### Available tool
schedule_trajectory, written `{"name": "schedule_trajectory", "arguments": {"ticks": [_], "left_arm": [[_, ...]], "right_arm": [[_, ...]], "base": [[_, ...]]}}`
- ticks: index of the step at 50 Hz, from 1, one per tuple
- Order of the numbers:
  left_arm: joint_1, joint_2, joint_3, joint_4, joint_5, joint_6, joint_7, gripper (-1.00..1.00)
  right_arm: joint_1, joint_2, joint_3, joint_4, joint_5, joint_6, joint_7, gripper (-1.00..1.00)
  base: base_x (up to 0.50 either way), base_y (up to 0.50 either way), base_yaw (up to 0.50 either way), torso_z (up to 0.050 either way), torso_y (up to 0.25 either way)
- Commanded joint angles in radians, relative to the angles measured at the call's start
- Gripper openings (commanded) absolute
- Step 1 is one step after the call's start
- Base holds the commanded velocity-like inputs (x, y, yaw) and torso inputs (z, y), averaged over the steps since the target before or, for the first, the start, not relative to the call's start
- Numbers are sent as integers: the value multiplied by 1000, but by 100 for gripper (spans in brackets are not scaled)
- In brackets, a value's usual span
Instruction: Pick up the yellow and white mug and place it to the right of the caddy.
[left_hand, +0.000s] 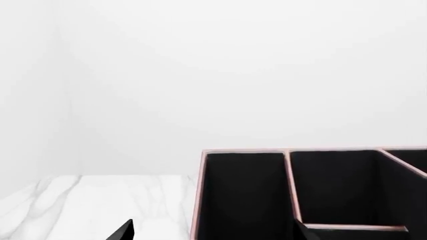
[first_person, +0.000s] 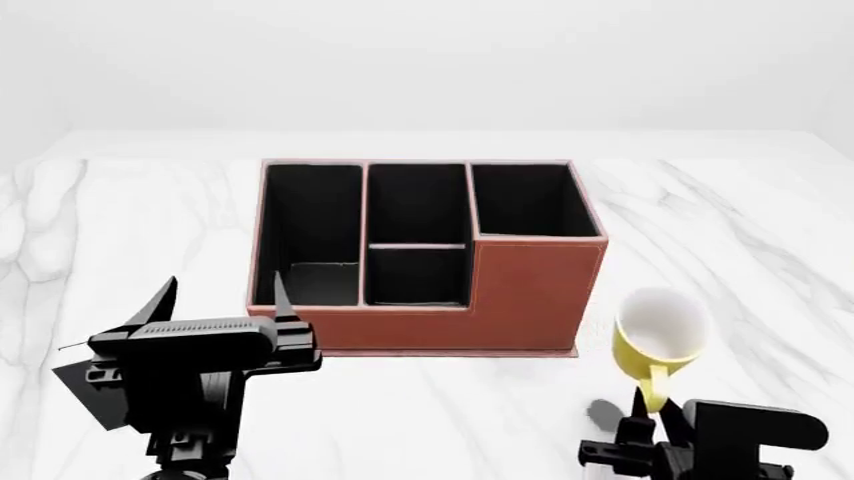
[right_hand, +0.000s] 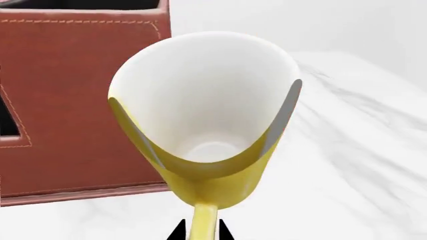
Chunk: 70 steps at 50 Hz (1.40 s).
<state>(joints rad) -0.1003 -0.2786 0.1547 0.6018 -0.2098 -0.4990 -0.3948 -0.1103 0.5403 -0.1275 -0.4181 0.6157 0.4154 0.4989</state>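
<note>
The yellow and white mug (first_person: 657, 330) hangs tilted just right of the caddy's front right corner, its white inside facing up. My right gripper (first_person: 649, 418) is shut on its yellow handle; the wrist view shows the mug (right_hand: 207, 100) with my gripper (right_hand: 200, 232) pinching the handle from both sides. A shadow on the table below suggests the mug is lifted. The reddish-brown caddy (first_person: 527, 290) stands mid-table, also in the right wrist view (right_hand: 67, 100). My left gripper (first_person: 223, 305) is open and empty at the caddy's front left corner, its jaws spanning the caddy's wall (left_hand: 200, 200).
The white marble table (first_person: 747, 250) stretches round the caddy on all sides, with a plain white wall behind. Bare marble (right_hand: 347, 150) lies to the right of the caddy under and beyond the mug.
</note>
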Motion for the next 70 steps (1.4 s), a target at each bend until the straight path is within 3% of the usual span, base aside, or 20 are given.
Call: {"name": "schedule_trajectory", "arguments": {"ticks": [1, 31, 70], "left_arm": [[1, -5, 2, 0, -3, 3, -4, 100], [-2, -15, 22, 3, -1, -1, -18, 100], [-6, -26, 34, 3, -12, 2, -31, 100]], "right_arm": [[44, 3, 49, 42, -7, 2, 10, -100], [371, -40, -11, 390, -18, 39, -97, -100], [702, -158, -108, 1017, -132, -110, -288, -100]], "base": [[0, 0, 0, 0, 0], [0, 0, 0, 0, 1], [0, 0, 0, 0, 1]]}}
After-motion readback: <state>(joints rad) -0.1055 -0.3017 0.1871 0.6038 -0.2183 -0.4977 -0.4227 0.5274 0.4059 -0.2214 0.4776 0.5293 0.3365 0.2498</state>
